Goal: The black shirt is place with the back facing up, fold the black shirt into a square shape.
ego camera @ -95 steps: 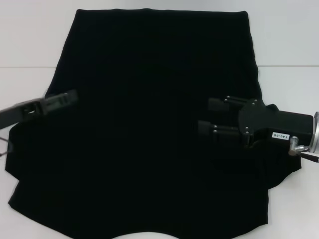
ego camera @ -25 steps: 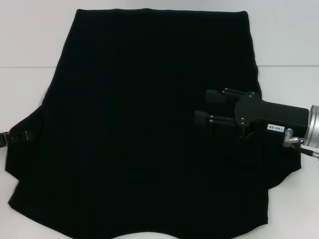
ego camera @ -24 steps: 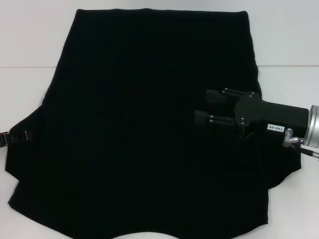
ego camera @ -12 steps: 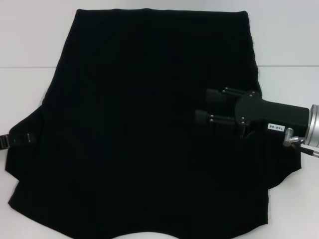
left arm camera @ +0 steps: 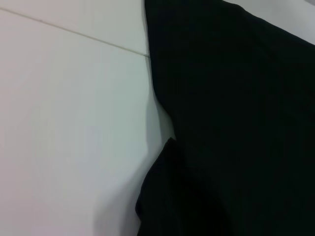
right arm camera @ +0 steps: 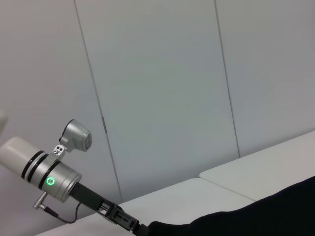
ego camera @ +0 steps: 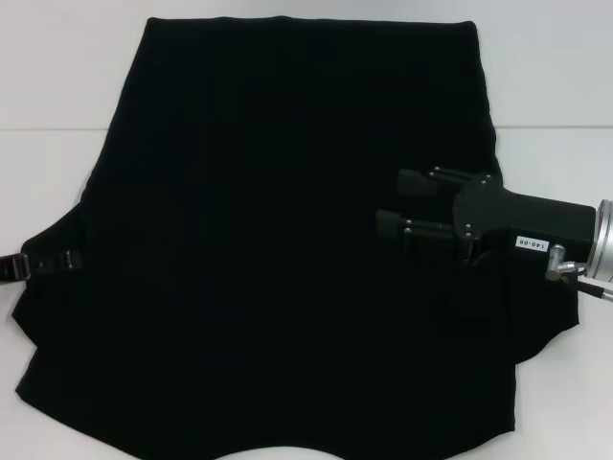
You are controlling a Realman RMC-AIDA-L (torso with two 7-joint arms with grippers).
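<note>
The left gripper (ego camera: 43,262) has dropped from above the shirt (ego camera: 287,240) to its left sleeve by the table's (ego camera: 48,86) left edge; its fingers' state I cannot tell. The right gripper (ego camera: 395,202) hovers spread over the right side, barely moved. The first sleeve fold looks about to start.

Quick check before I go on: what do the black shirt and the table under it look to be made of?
The black shirt looks like soft matte knit fabric, probably cotton: it drapes flat, its edges curve and its sleeve hem folds softly in the left wrist view. The table looks like smooth white laminate or painted board with a slight sheen; a thin seam line crosses it. Exact material is uncertain.

a white table (ego camera: 556,86) before a grey panelled wall (right arm camera: 157,88).
</note>
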